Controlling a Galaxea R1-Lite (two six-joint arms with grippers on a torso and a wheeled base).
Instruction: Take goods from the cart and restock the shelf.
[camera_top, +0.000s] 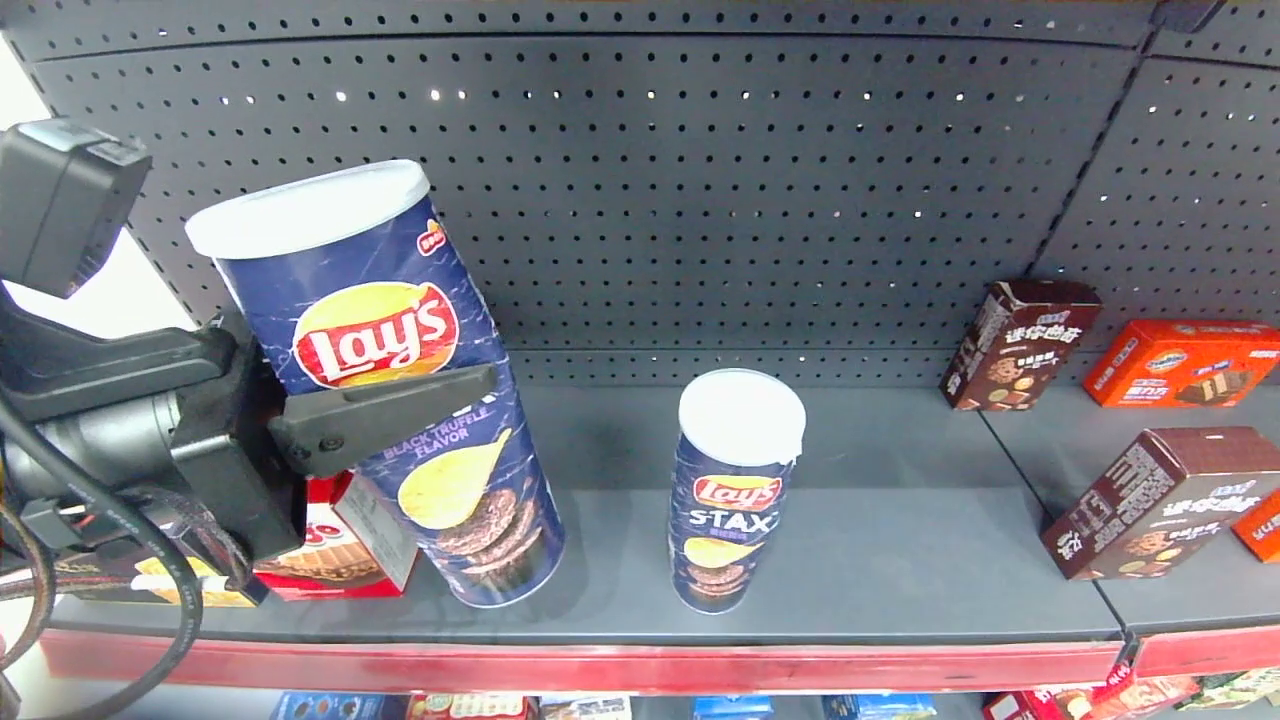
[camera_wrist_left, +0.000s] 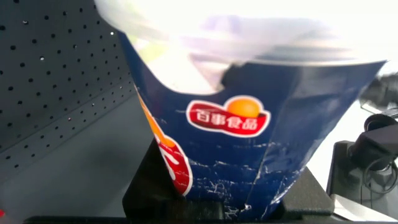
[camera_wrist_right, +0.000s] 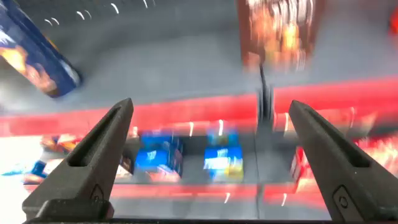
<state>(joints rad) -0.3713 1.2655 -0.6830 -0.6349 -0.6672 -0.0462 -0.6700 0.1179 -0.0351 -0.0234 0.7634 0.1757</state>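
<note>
Two dark blue cardboard crisp canisters with white plastic lids share the grey metal shelf in front of you. Your left gripper comes in from the left at shelf height with its wrist level. It pinches the tilted canister around the middle. One black finger lies across the printed front, and the other is hidden behind the tube. That canister leans with its lid toward the left and its base low over the shelf's front part; whether the base touches cannot be told. In the left wrist view its blue wall rises close before the camera.

The upright canister stands free near the shelf's middle, well apart from the tilted one, with the dark perforated back panel behind both.

Your right gripper hangs in front of the shelf's red front strip, jaws spread wide with nothing between them.

A red-and-white carton sits behind the left gripper. To the right, two brown cartons stand and lean near an orange carton.
</note>
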